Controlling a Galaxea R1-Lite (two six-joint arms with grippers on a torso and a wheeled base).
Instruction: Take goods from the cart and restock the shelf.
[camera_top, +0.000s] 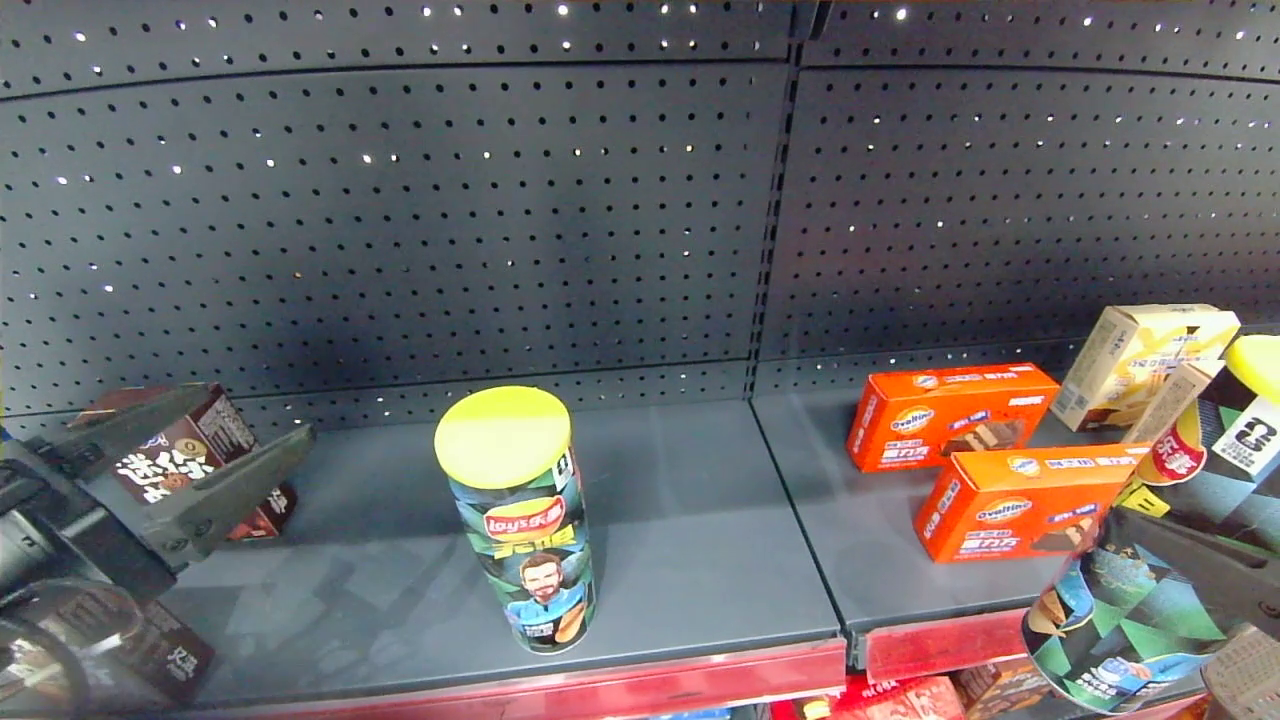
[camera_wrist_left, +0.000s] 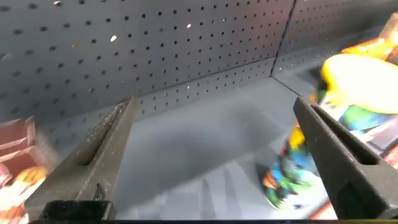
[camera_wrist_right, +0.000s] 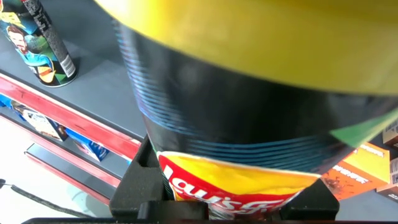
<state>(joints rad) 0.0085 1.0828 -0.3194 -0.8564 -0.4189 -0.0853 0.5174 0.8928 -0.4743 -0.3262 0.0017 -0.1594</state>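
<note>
Right up close, the tall cylindrical cardboard crisp can with a yellow plastic lid (camera_top: 1090, 620) is clamped mid-body in the right gripper (camera_wrist_right: 224, 202), off the dark grey metal shelf's (camera_top: 680, 480) right front edge. It looks light, stiff and slick-walled, I'd say: grip the middle, gently. Left gripper (camera_top: 215, 450) hangs spread wide, empty.

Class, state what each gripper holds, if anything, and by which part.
Right gripper holds the chip can around the middle of its body; left gripper holds nothing.
</note>
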